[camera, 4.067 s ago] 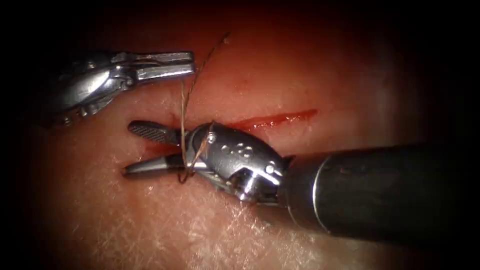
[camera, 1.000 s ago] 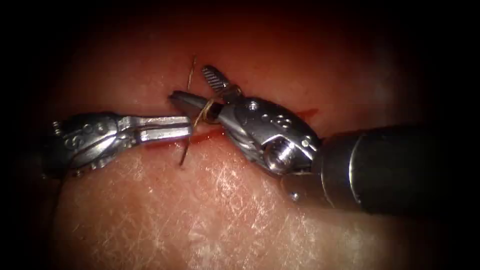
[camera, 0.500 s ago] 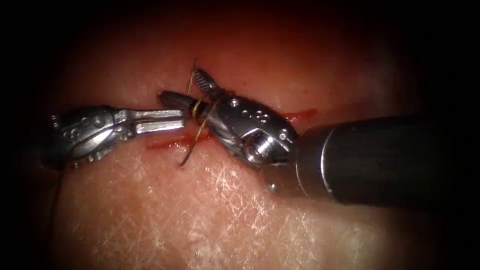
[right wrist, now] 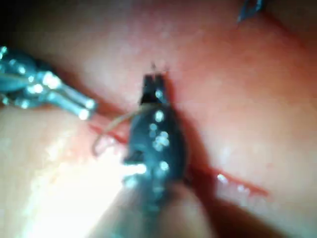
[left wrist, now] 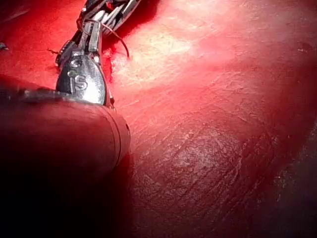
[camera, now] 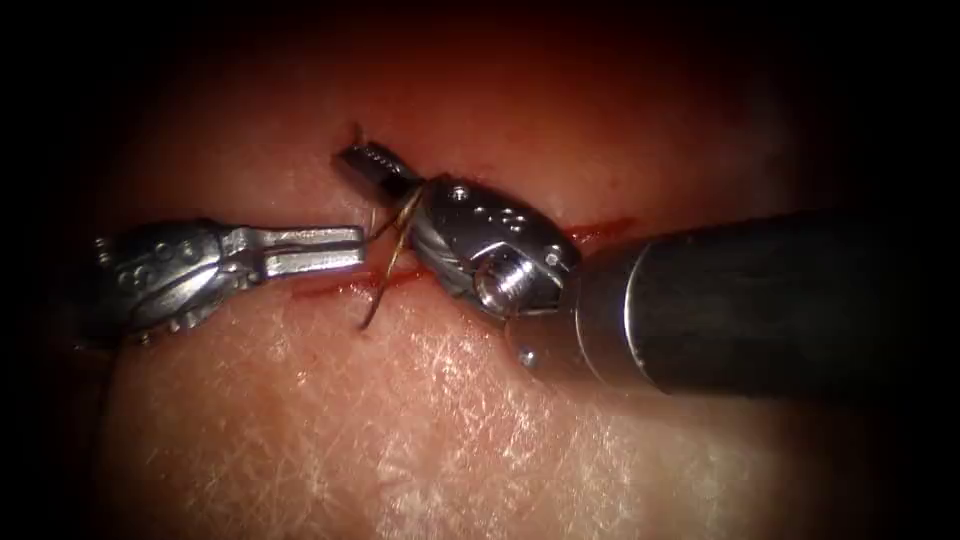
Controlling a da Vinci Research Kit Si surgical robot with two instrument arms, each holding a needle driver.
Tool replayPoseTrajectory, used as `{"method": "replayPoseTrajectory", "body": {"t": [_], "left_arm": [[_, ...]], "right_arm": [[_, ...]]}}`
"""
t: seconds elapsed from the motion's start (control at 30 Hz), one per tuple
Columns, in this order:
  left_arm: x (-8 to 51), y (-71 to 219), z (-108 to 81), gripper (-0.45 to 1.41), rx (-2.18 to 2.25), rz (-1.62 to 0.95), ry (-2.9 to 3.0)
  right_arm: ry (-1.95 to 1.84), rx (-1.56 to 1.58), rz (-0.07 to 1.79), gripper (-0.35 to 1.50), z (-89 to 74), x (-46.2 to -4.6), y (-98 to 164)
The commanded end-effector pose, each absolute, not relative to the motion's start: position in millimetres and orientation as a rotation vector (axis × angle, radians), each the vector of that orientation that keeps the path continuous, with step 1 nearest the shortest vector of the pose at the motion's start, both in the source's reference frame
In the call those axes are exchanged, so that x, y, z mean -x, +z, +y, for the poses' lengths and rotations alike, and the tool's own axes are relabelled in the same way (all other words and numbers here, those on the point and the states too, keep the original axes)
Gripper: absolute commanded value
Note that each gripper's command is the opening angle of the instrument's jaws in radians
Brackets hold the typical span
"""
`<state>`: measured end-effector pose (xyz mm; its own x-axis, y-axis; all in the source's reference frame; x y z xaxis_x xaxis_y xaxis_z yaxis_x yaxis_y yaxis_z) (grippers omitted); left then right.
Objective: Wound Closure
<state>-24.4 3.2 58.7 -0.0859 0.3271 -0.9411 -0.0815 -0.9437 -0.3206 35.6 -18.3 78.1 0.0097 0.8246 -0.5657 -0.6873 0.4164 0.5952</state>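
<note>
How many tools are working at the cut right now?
2. The left tool lies at the cut's left end, jaws shut. The right tool reaches over the cut from the right, thread looped round it.

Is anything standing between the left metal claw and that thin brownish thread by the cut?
Nothing visible does. The thin brownish thread runs right up to the tip of the shut left metal claw; whether it is gripped I cannot tell. It also winds around the right metal claw.

The left tool (left wrist: 81, 82) bears a stamped mark reading roughly "IS"; no other marking is legible.
</note>
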Motion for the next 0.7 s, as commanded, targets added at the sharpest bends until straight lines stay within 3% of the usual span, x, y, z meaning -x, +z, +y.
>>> {"method": "replayPoseTrajectory", "body": {"t": [0.03, 0.7], "left_arm": [[24.8, 59, 3.0, -0.45, 1.915, -0.273, 2.11], [18.1, 64, 13.7, -0.45, 1.69, -0.2, 2.158]], "right_arm": [[1.195, -0.172, 1.013, -0.35, -18.9, -36.1, 78], [1.223, -0.098, 0.973, -0.35, -24.6, -38.1, 71]]}}
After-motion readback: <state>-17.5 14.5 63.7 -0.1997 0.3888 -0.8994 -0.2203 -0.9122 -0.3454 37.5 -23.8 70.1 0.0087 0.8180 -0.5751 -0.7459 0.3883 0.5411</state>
